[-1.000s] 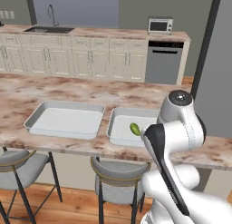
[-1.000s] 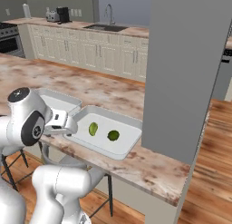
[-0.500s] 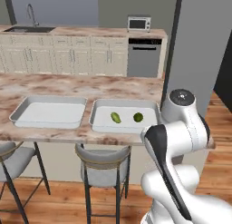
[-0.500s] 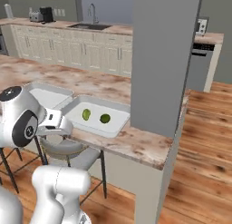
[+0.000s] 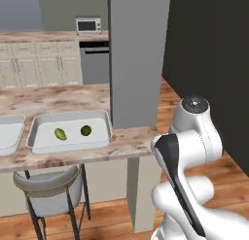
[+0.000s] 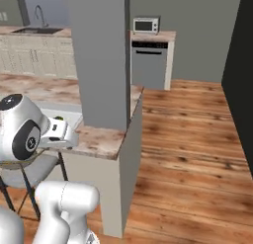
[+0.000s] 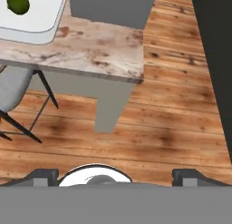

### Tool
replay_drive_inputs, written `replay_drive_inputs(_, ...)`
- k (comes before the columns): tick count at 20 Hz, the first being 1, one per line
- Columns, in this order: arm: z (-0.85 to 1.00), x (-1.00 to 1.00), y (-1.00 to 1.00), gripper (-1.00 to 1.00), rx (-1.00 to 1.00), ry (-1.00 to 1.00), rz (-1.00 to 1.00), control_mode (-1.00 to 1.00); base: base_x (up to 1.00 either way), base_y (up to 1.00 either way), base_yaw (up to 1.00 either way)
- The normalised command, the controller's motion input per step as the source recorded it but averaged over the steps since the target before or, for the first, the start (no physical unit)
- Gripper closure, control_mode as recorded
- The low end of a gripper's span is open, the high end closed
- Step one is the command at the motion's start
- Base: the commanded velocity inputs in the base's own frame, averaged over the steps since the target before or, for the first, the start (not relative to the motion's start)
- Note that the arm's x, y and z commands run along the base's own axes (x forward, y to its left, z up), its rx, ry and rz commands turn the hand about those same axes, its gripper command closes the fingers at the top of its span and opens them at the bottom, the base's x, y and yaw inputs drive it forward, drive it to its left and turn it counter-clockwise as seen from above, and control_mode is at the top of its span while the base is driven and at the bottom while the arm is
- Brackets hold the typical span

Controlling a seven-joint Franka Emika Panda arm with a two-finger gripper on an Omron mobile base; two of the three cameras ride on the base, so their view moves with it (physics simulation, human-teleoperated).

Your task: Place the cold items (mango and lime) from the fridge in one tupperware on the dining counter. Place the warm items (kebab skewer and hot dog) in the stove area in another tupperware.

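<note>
The mango [image 5: 60,133] and the lime [image 5: 86,130] lie side by side in one tupperware [image 5: 99,137] on the dining counter [image 5: 126,143]. The other tupperware [image 5: 7,134] sits at the left edge of the left base view. In the hand view the lime [image 7: 18,3] shows in that tray's corner [image 7: 38,30], far above my gripper [image 7: 115,177]. The gripper is open and holds nothing, hanging over the wooden floor off the counter's end [image 7: 104,55]. The fridge, stove area, kebab skewer and hot dog are out of view.
A square grey pillar [image 5: 138,54] rises from the counter's end. A grey stool [image 5: 48,188] stands under the counter. Open wooden floor [image 6: 192,154] spreads to the right, up to a dark wall [image 5: 209,64]. A dishwasher [image 6: 150,65] and a microwave [image 6: 146,24] stand at the back.
The whole picture has slid left, so the base and its cameras have swung right. Fruit and trays stay put on the counter. The gripper stays open.
</note>
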Motion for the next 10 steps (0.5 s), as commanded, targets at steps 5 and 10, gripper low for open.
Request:
replay_drive_inputs(5,0.00,0.00,0.00,-1.00,0.00,0.00,0.00,1.00,0.00,-0.96,-0.21)
replay_drive_inputs(10,0.00,0.00,0.00,-1.00,0.00,0.00,0.00,1.00,0.00,-1.00,-0.06)
